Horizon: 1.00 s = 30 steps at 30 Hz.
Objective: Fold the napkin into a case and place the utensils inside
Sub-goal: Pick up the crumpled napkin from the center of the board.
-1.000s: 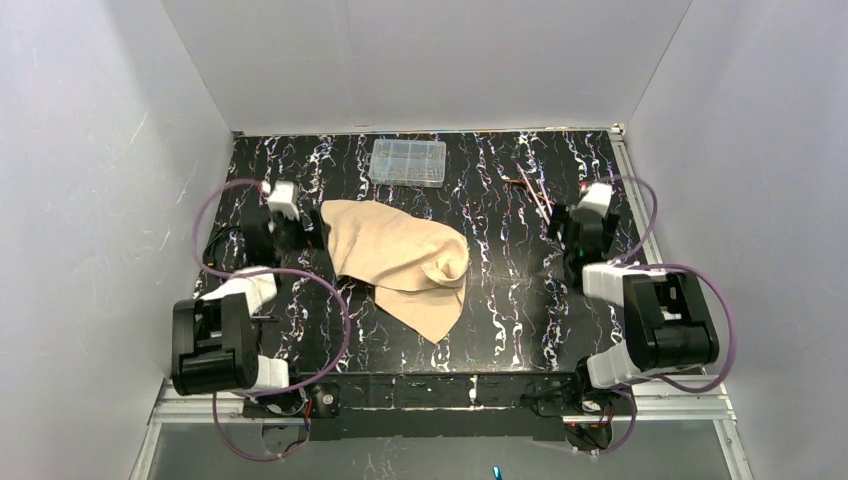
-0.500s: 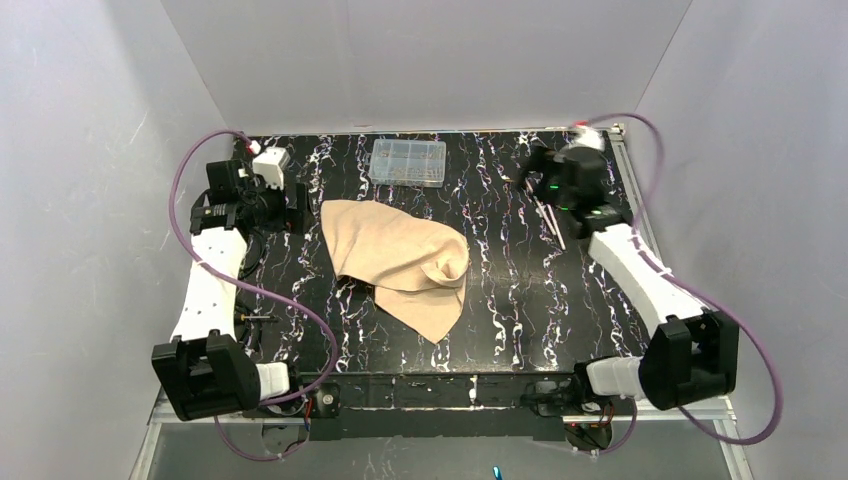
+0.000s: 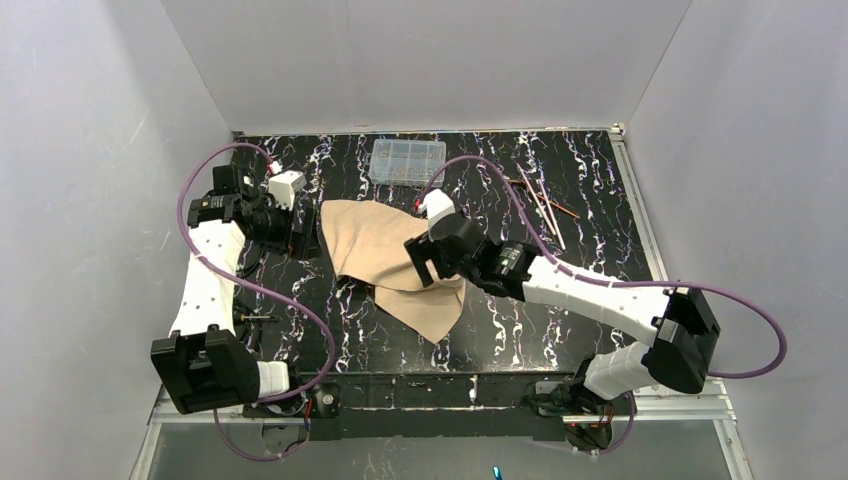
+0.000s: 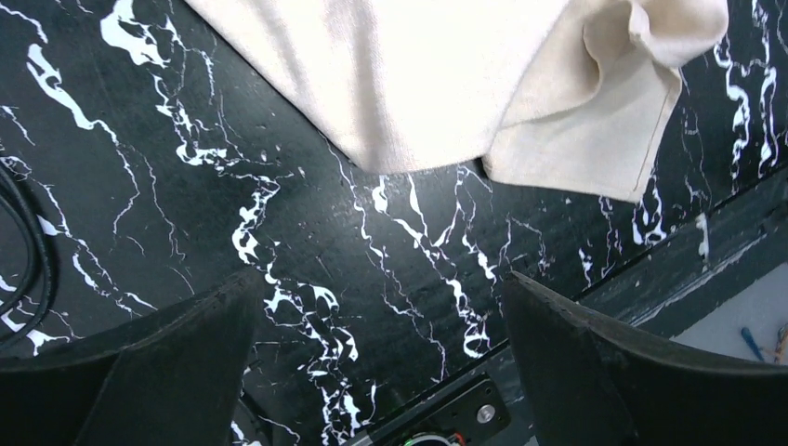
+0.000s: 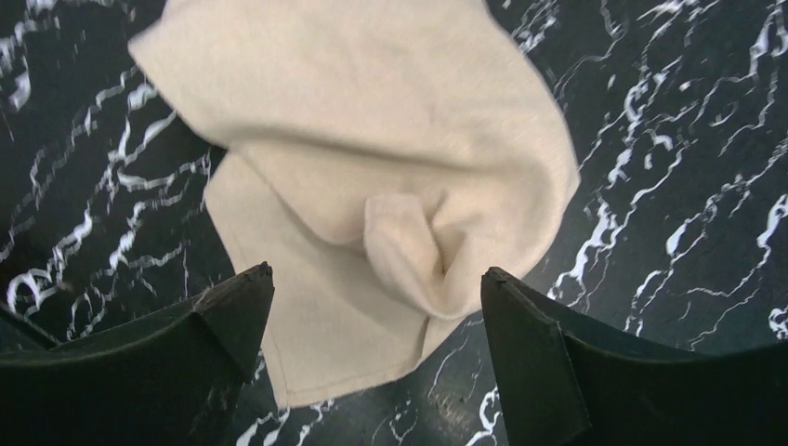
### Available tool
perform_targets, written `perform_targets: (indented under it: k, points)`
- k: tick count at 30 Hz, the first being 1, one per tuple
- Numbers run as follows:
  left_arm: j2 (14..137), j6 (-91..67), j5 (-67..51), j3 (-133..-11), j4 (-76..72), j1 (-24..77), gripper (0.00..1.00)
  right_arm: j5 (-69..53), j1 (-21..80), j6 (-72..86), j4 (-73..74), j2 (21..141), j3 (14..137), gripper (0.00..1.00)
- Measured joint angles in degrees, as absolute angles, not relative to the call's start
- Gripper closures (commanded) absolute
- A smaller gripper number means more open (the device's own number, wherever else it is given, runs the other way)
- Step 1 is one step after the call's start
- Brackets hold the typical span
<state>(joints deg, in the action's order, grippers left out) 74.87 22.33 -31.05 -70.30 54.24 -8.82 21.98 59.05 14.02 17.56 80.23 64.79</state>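
Just below right pincer [image 5: 376, 271] (agape): napkin [image 5: 372, 121]

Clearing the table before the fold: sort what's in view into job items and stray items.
Part of the job:
- crumpled beige-tan cloth napkin
- thin copper-coloured metal utensils, at the far right of the table

Just lying about:
- clear plastic compartment box, at the far edge

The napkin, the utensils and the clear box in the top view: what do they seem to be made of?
The napkin looks like soft matte beige cloth: it creases and folds over itself. The utensils look like thin metal with a copper-coloured finish, though they are too small to be sure. The box seems clear hard plastic: its compartments show through.
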Motion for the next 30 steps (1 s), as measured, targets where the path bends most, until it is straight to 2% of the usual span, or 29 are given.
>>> perform_targets:
  k: [5, 8, 16, 21, 25, 30]
  points:
    - [73.34, 27.55, -32.05, -66.74, 55.81, -8.82, 0.02, 20.73, 61.39, 12.47, 17.85, 80.53, 60.82, 0.17]
    - [73.17, 31.16, -31.31, -63.0, 56.45, -8.34, 0.02, 20.38, 61.36, 11.6, 17.08, 81.76, 58.96, 0.23]
    - [69.8, 36.05, -25.43, -54.63, 52.71, -2.79, 0.02, 21.12, 61.3, 9.8, 13.65, 91.18, 58.72, 0.33]
    - [66.63, 36.69, -21.15, -50.26, 47.68, 3.42, 0.02, 23.27, 61.3, 8.88, 13.17, 96.01, 60.1, 0.53]
    - [66.87, 36.62, -18.33, -48.75, 43.33, 5.91, 0.02, 26.48, 61.3, 8.4, 12.34, 96.71, 60.99, 0.77]
    - [68.77, 36.69, -14.31, -48.47, 37.58, 9.8, 0.02, 29.95, 61.3, 8.1, 11.4, 96.2, 61.1, 0.85]
